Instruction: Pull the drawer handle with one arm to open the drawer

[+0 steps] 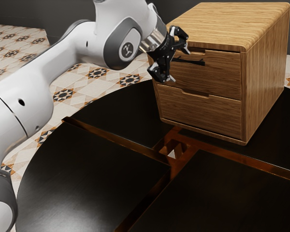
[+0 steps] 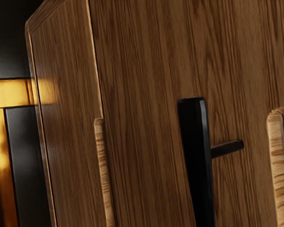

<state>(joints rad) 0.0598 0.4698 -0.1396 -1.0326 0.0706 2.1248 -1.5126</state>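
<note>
Exterior view, gripper (image 1: 173, 58) spread apart, perhaps straddling slim bar handle (image 1: 193, 61), woodgrain drawer (image 1: 217, 70)

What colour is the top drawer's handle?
Black; the handle shows clearest in the wrist view.

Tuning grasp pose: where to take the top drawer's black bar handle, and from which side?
Grip the black bar handle mid-span, coming straight at the wooden drawer front. The bar lies horizontal and stands off the wood on a short post, so the gripper should close above and below it.
</note>
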